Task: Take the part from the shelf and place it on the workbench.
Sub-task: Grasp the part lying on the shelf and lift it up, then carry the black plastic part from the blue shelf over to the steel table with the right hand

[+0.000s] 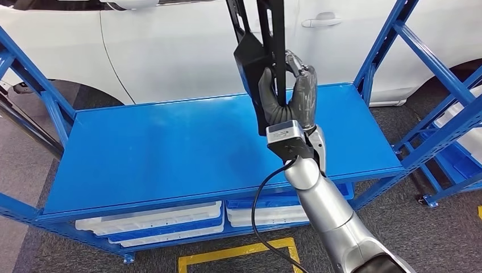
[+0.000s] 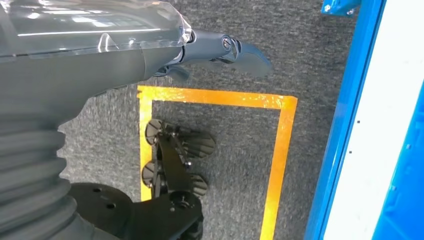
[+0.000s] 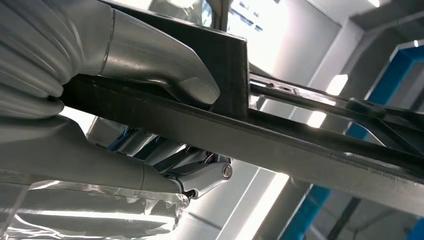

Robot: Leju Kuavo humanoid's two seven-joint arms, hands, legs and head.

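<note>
The part is a long black frame piece (image 1: pixel 258 40) with a flat plate at its lower end, standing upright above the blue workbench top (image 1: pixel 170 148). My right hand (image 1: pixel 290 94) grips it around a bar, held over the bench's right half. Up close, the right hand (image 3: pixel 90 100) wraps the black bar (image 3: pixel 280 145), thumb pressed on one side and fingers curled on the other. My left hand (image 2: pixel 100 55) hangs over the grey carpet, one dark finger (image 2: pixel 235 50) stretched out, nothing in it.
A white car (image 1: pixel 170 40) stands just behind the bench. Blue shelf uprights (image 1: pixel 392 40) rise at right, with another blue rack (image 1: pixel 455 142) beyond. White trays (image 1: pixel 153 219) lie on the lower shelf. Yellow floor tape (image 2: pixel 280 150) marks a box on the carpet.
</note>
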